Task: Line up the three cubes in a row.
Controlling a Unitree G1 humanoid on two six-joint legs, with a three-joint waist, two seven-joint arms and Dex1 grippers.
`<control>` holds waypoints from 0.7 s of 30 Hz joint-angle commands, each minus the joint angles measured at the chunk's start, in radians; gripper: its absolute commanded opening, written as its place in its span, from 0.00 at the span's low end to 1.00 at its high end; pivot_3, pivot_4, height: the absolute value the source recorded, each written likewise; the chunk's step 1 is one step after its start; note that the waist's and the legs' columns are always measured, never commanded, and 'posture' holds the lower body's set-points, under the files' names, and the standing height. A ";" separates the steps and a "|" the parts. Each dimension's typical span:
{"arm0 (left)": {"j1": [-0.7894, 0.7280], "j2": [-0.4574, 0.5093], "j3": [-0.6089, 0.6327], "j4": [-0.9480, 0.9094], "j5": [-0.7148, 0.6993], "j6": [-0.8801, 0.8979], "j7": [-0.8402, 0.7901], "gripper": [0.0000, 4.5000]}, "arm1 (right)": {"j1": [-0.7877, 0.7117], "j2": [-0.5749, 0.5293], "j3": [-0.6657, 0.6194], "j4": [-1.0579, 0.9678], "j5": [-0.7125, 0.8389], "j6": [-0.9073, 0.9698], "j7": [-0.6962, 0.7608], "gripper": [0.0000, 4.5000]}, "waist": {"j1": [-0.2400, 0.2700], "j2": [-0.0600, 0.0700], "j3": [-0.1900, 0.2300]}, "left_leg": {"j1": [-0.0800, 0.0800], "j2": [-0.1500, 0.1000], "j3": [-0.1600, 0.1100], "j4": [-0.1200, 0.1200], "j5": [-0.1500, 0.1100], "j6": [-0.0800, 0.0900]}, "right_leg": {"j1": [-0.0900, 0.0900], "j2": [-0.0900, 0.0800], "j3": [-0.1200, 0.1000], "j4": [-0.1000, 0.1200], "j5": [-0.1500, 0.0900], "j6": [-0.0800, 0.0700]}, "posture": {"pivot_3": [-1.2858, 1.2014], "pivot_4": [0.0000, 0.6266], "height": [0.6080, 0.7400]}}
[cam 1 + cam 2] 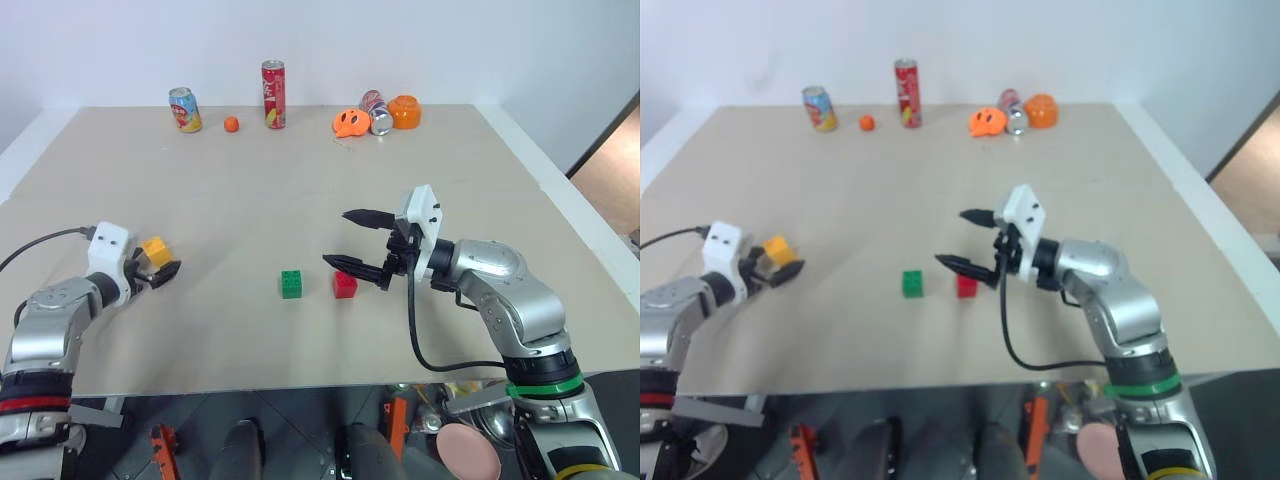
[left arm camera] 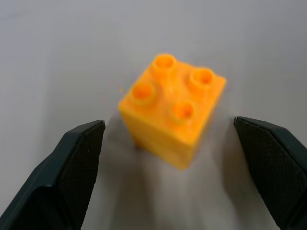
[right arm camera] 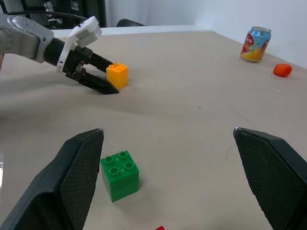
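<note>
The yellow cube (image 1: 155,250) stands on the tan table (image 1: 300,190) at the left. My left gripper (image 1: 160,264) is open around it, and in the left wrist view the yellow cube (image 2: 171,112) sits between the two fingers (image 2: 79,158) without touching either. The green cube (image 1: 291,284) and the red cube (image 1: 344,285) stand side by side near the table's middle front. My right gripper (image 1: 335,237) hovers open just above and beyond the red cube, pointing left. Its wrist view looks over the green cube (image 3: 120,175) toward the yellow cube (image 3: 117,75) and the left gripper (image 3: 98,81).
Along the far edge stand a blue-orange can (image 1: 185,109), a small orange ball (image 1: 231,124) and a tall red can (image 1: 273,95). Further right are an orange smiley toy (image 1: 348,122), a can lying down (image 1: 378,113) and an orange cup (image 1: 404,111). The table's front edge (image 1: 300,387) is close.
</note>
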 commanded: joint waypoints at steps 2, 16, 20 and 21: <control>-0.053 -0.001 -0.028 0.105 0.040 -0.073 -0.033 0.99 | 0.008 -0.024 -0.041 -0.059 0.019 0.007 -0.012 1.00 | 0.000 0.000 0.000 | 0.000 0.000 0.000 0.000 0.000 0.000 | 0.000 0.000 0.000 0.000 0.000 0.000 | 0.52 0.24 1.00; -0.142 0.013 -0.094 0.273 0.090 -0.161 -0.114 0.31 | 0.020 -0.054 -0.064 -0.075 0.024 0.022 -0.028 1.00 | 0.011 0.000 0.000 | 0.004 0.000 -0.001 0.000 0.000 -0.002 | -0.001 0.000 -0.001 0.000 0.009 -0.005 | 0.52 0.24 1.00; -0.163 -0.005 -0.157 0.254 0.099 -0.218 -0.244 0.31 | 0.017 -0.069 -0.074 -0.083 0.027 0.028 -0.026 1.00 | 0.013 0.000 0.000 | 0.003 0.000 0.000 0.000 0.000 -0.002 | -0.001 -0.001 -0.001 0.000 0.010 -0.004 | 0.52 0.24 1.00; -0.168 -0.010 -0.165 0.249 0.100 -0.231 -0.267 0.31 | 0.018 -0.073 -0.077 -0.088 0.029 0.030 -0.028 1.00 | 0.015 0.000 0.000 | 0.003 0.000 0.000 0.000 0.001 -0.003 | -0.001 -0.001 0.000 0.000 0.010 -0.004 | 0.52 0.24 1.00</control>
